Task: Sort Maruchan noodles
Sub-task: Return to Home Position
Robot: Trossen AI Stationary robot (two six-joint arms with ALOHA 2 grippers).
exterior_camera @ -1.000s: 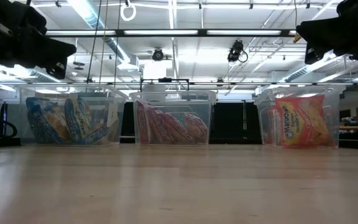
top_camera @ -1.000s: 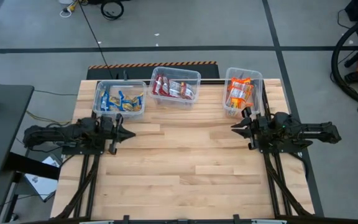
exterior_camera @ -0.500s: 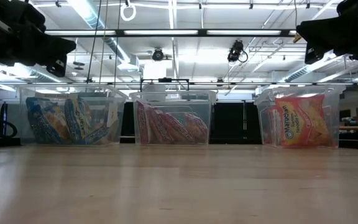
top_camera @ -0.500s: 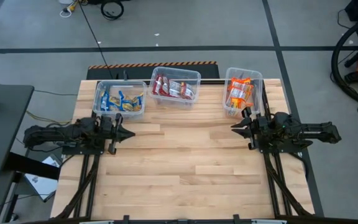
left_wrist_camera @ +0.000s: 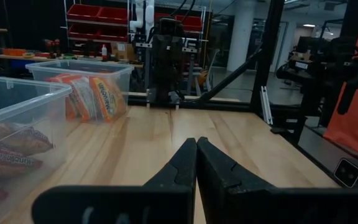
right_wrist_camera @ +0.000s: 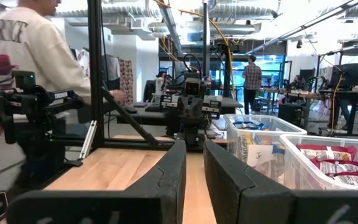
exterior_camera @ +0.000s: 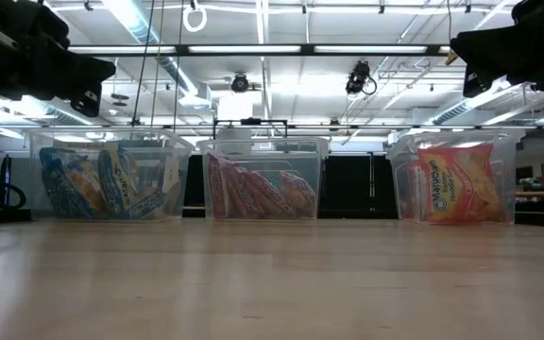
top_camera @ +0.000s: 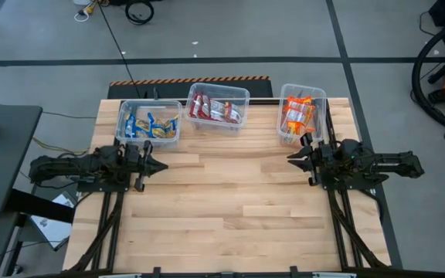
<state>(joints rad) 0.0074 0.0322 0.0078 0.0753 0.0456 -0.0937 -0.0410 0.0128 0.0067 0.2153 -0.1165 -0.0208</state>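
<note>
The Maruchan noodles lie sorted by colour in three clear tubs along the table's far edge. The blue-yellow packets (top_camera: 150,126) (exterior_camera: 102,182) fill the left tub, the dark red-silver packets (top_camera: 216,110) (exterior_camera: 258,192) the middle one, and the orange-yellow packets (top_camera: 298,114) (exterior_camera: 456,182) the right one. My left gripper (top_camera: 163,165) (left_wrist_camera: 196,144) hovers above the table near its left edge, just in front of the left tub, shut and holding nothing. My right gripper (top_camera: 290,157) (right_wrist_camera: 194,149) hovers near the right edge, in front of the right tub, open and holding nothing.
The wooden table top (top_camera: 230,201) lies bare between the two arms and toward the near edge. The three tubs stand in a row at the far edge (top_camera: 219,106). A person in a white top (right_wrist_camera: 23,62) stands beyond the table's near edge; others are farther back.
</note>
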